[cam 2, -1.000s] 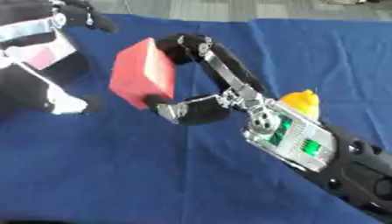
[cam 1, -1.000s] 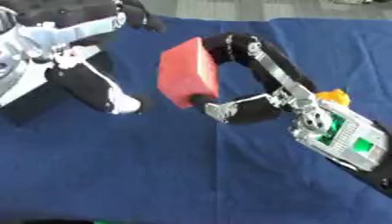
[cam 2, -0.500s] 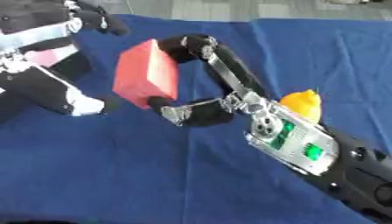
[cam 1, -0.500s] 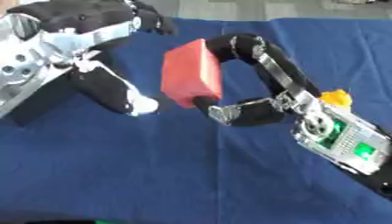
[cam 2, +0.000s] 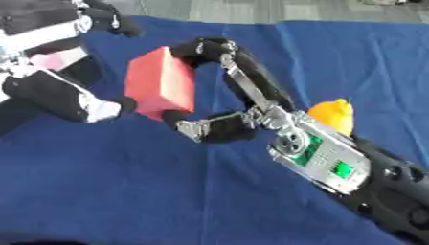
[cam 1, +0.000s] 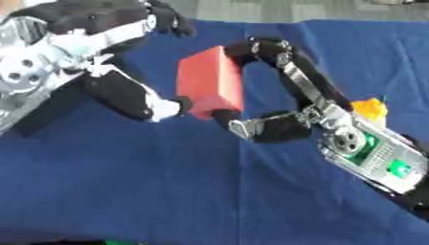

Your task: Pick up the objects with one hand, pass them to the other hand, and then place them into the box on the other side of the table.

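Mid-handover: the right robot hand (cam 1: pixel 251 91) pinches the red block (cam 1: pixel 209 88) above the blue surface (cam 1: pixel 167 191), the open left robot hand (cam 1: pixel 126 91) touches its nine-o'clock side; transfer and boxing remain.

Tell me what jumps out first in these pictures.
The red block stands out, held above the blue tablecloth at upper centre, pinched by the right hand between fingers on top and thumb below. The left hand reaches in from the left, a fingertip at the block's lower edge. A yellow-orange object lies behind the right arm.
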